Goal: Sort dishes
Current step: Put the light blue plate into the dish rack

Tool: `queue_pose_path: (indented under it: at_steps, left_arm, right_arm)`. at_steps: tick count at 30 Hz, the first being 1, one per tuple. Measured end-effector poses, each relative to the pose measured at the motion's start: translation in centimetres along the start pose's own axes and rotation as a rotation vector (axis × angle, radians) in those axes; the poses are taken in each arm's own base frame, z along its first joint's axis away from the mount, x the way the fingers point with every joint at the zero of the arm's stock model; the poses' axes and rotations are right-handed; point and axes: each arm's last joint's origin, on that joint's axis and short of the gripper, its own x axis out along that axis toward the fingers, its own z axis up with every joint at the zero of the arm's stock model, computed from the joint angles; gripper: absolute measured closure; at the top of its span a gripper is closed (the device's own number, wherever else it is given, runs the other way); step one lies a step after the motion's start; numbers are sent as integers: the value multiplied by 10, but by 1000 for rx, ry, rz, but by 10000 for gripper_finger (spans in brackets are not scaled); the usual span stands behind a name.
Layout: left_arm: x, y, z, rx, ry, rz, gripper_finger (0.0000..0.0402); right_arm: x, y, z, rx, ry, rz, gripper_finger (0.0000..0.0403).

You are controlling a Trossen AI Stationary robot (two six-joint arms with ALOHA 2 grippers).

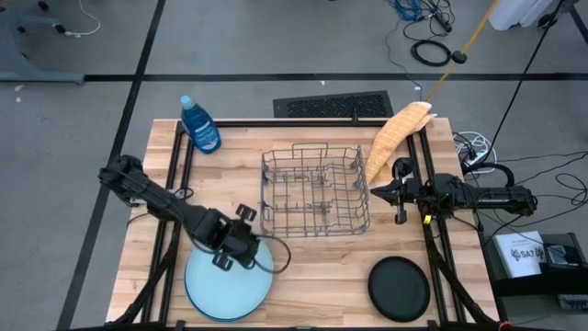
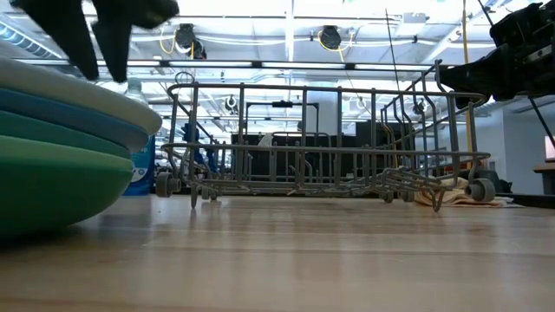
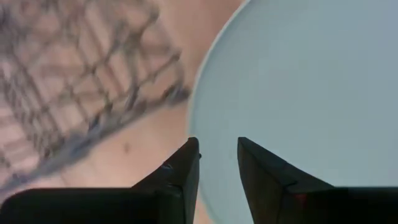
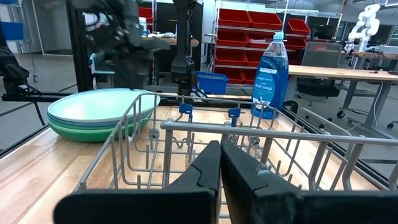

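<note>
A stack of round plates, light blue on top [image 1: 228, 287], lies at the table's near left; the low view shows blue, teal and green plates [image 2: 52, 173] under it. A smaller black plate [image 1: 399, 287] lies flat at the near right. My left gripper [image 1: 223, 260] is open and points down over the far rim of the top plate [image 3: 298, 74], one finger [image 3: 185, 163] outside the rim and one finger [image 3: 264, 168] over the plate. My right gripper [image 1: 378, 193] is shut and empty, level, by the right side of the grey wire rack [image 1: 315, 191].
The wire rack stands mid-table, between the arms. A blue soap bottle [image 1: 199, 124] stands at the far left corner. A yellow cloth [image 1: 397, 138] lies at the far right, behind the rack. Bare wood [image 1: 322, 276] shows between the stack and the black plate.
</note>
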Motion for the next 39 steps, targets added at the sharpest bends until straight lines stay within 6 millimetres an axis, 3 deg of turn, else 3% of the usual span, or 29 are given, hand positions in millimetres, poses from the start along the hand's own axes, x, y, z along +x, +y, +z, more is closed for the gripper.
queue_pose_path:
  at_steps: [7,18,27,39]
  left_arm:
    - [28,21,-19,-70,117,-59,233]
    - [35,45,-19,-102,62,-227,226]
    - [49,48,-25,-120,47,-275,226]
    - [49,49,-21,-122,9,-257,226]
  right_arm:
    - [0,0,0,8,0,0,394]
    - [0,0,0,8,0,0,394]
    - [0,0,0,32,0,0,394]
    - [0,0,0,34,-1,0,394]
